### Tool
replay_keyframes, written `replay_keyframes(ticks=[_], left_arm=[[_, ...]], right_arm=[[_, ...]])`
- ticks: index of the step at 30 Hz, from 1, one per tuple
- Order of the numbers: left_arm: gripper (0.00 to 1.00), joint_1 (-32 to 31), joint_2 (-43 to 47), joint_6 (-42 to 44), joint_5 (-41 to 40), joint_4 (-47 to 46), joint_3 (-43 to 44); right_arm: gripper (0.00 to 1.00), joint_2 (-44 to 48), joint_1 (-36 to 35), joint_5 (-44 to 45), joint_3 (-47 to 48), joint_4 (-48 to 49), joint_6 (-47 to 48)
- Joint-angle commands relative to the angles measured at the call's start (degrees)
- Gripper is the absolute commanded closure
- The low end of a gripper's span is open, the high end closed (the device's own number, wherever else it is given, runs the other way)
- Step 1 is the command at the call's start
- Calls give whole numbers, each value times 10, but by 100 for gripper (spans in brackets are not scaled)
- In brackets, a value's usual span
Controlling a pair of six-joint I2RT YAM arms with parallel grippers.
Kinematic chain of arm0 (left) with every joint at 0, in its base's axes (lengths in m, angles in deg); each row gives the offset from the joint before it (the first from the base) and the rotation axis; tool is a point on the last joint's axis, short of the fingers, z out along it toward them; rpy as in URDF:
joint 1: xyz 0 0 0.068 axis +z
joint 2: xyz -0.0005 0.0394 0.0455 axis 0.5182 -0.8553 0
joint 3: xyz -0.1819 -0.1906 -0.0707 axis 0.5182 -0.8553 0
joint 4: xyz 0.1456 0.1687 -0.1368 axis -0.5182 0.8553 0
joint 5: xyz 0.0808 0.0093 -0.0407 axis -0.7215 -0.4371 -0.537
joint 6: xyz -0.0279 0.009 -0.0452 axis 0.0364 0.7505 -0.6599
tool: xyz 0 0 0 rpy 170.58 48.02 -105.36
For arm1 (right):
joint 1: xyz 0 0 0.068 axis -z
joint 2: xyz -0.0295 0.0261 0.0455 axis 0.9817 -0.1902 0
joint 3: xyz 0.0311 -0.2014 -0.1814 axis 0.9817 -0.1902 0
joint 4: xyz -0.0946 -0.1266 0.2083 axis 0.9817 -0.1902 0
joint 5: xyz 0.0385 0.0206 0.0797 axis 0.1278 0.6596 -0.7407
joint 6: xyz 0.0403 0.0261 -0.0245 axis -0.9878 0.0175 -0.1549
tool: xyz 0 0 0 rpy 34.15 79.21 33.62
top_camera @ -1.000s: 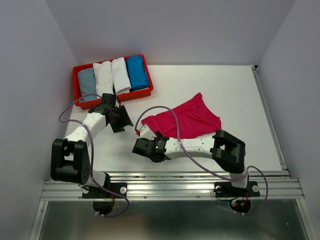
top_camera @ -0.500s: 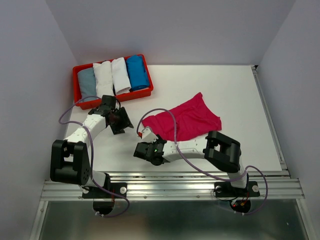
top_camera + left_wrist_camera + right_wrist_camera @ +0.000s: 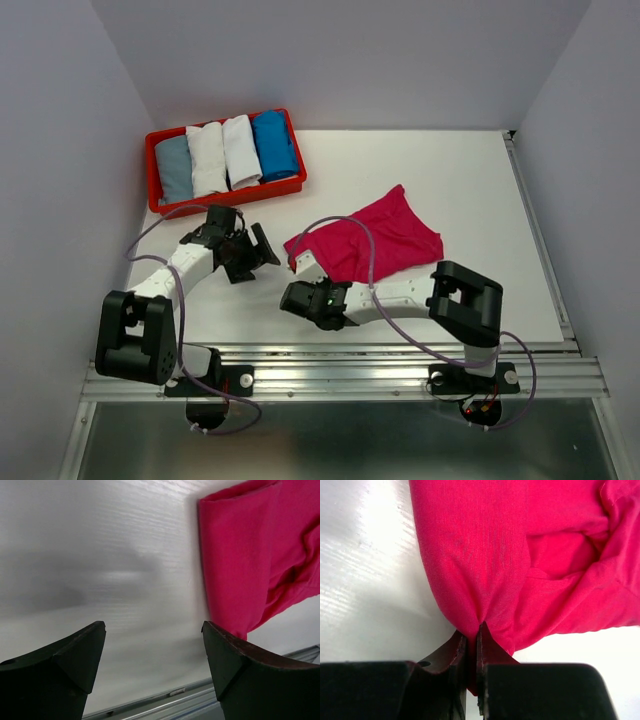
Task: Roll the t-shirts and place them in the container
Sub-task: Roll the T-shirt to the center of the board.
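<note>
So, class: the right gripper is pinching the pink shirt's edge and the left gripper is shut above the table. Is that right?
Not quite. The left gripper is open, jaws wide apart above the table, as the left wrist view shows. The right gripper is indeed pinching the pink shirt at its edge.

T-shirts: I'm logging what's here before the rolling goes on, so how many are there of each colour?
Pink tee: 1
White tees: 2
Grey-blue tee: 1
Blue tee: 1
Total: 5
</note>
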Motion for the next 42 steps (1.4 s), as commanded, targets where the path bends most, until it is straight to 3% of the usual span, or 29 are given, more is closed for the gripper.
replay_keyframes(ticks=[1, 11, 19, 29, 33, 36, 37, 39, 40, 41, 42], left_arm=[[10, -21, 21, -19, 41, -53, -28], [7, -57, -14, -74, 84, -167, -60], [7, -69, -75, -110, 104, -272, -59], [12, -78, -148, -127, 103, -316, -34], [28, -87, -179, -130, 95, -325, -15], [48, -90, -197, -130, 92, -324, -8], [60, -91, -198, -130, 91, -322, -7], [74, -90, -196, -126, 84, -314, -2], [93, -91, -194, -125, 82, -300, 2], [100, -91, -193, -122, 81, -293, 5], [100, -90, -191, -120, 81, -287, 12]], right_arm=[[99, 67, 8, -67, -43, 87, -27], [99, 131, 41, -138, -100, 141, -42], [99, 149, 47, -147, -116, 156, -43], [99, 169, 52, -141, -130, 156, -46], [99, 171, 52, -144, -135, 156, -49], [99, 171, 52, -146, -138, 156, -45], [99, 171, 52, -144, -139, 154, -43], [99, 169, 52, -136, -136, 145, -34], [99, 166, 52, -133, -133, 137, -27], [98, 164, 52, -124, -127, 132, -12], [93, 162, 52, -119, -122, 126, -1]])
